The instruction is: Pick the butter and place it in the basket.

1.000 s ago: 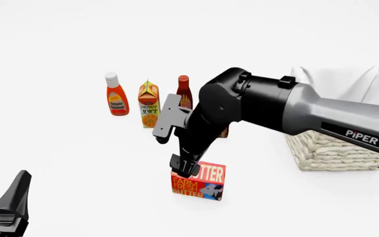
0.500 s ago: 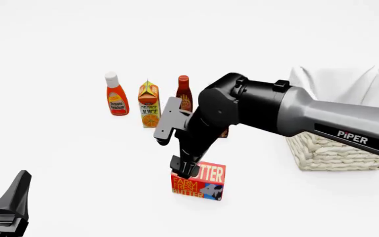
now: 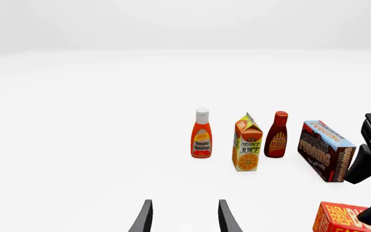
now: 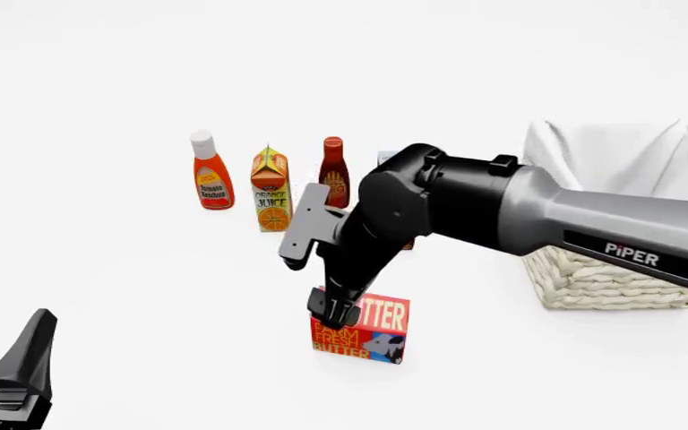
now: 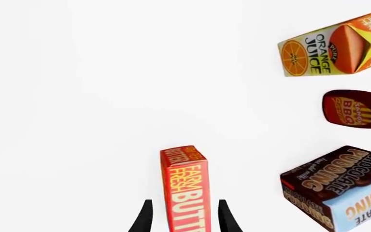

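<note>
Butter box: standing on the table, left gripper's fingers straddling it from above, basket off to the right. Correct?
Wrong arm. The right gripper straddles the butter box, fingers either side in the right wrist view; the left gripper sits open over bare table. The box stands on the table, basket to its right.

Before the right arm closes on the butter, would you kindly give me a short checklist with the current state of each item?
1. Butter sits between the fingers of the right end effector: ok.
2. Fingers clear of the butter's sides, not yet pressing: ok, gaps show in the right wrist view.
3. Butter upright on the table: ok.
4. Chocolate pudding apart from the grasp: ok.
5. Basket unobstructed: cannot tell, the arm hides part.
6. Left end effector open, away from the butter: ok.
</note>
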Tool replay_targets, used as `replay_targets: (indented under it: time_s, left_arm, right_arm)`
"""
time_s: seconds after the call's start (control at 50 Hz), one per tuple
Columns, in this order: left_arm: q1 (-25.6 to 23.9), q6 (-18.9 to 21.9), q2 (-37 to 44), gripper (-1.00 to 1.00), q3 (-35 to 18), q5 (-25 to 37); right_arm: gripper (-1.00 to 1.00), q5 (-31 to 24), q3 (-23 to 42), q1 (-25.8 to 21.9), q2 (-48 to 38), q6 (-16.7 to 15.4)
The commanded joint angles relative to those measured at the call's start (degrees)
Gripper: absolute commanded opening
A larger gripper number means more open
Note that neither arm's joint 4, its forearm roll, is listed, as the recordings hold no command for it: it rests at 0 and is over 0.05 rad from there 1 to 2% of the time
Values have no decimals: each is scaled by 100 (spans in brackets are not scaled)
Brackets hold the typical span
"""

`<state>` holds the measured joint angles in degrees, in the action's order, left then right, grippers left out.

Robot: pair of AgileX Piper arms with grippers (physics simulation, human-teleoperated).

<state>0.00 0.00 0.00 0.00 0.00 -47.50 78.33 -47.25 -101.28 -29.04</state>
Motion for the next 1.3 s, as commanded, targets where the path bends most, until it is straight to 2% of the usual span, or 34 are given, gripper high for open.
replay_targets:
  time_s: [0.02,1.3]
  left_arm:
    - [0,0,0,100,0,0]
    - [0,0,0,100,0,0]
  right_arm:
    - [100,35,13,83,-74,-46]
    - [100,551,-285,102,-252,124]
